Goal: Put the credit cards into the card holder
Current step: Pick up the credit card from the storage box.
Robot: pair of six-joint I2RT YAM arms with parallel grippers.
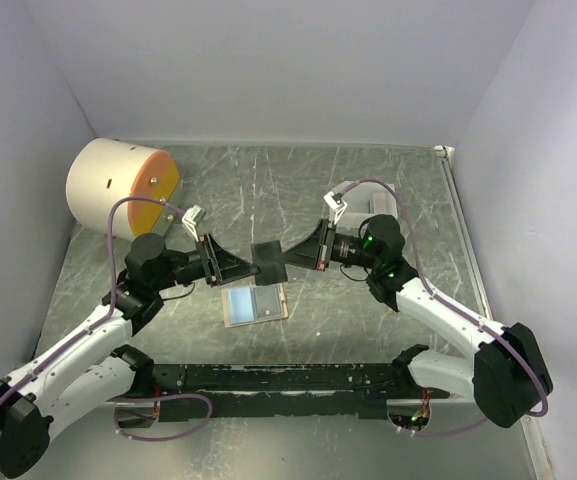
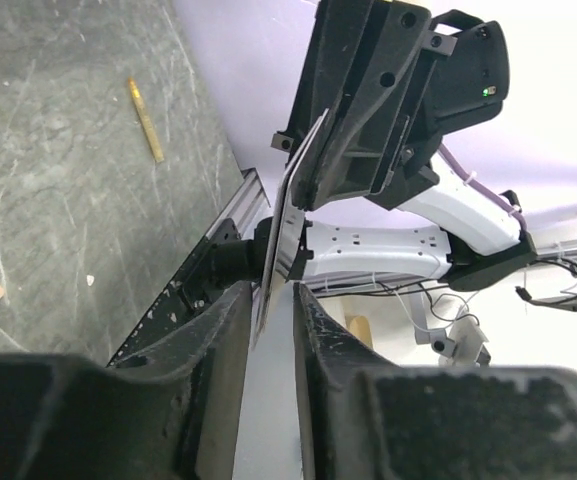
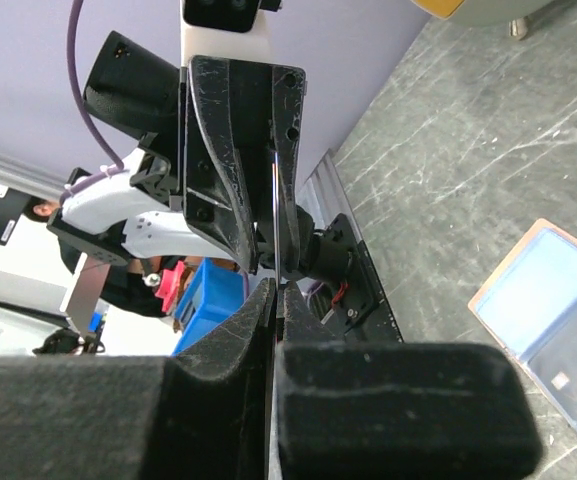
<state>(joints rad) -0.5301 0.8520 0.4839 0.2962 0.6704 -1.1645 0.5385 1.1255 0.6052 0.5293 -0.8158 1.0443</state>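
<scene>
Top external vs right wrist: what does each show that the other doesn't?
Only top external: the right arm's white links and the flat face of the thin dark grey card. Only right wrist: the card edge-on, plus a blue bin beyond the table edge. Both: the open tan folding card holder with pale blue pockets, and the card spanning left claw and right claw.

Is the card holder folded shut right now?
No, the card holder lies opened flat on the table, with its pale blue pockets facing up.
</scene>
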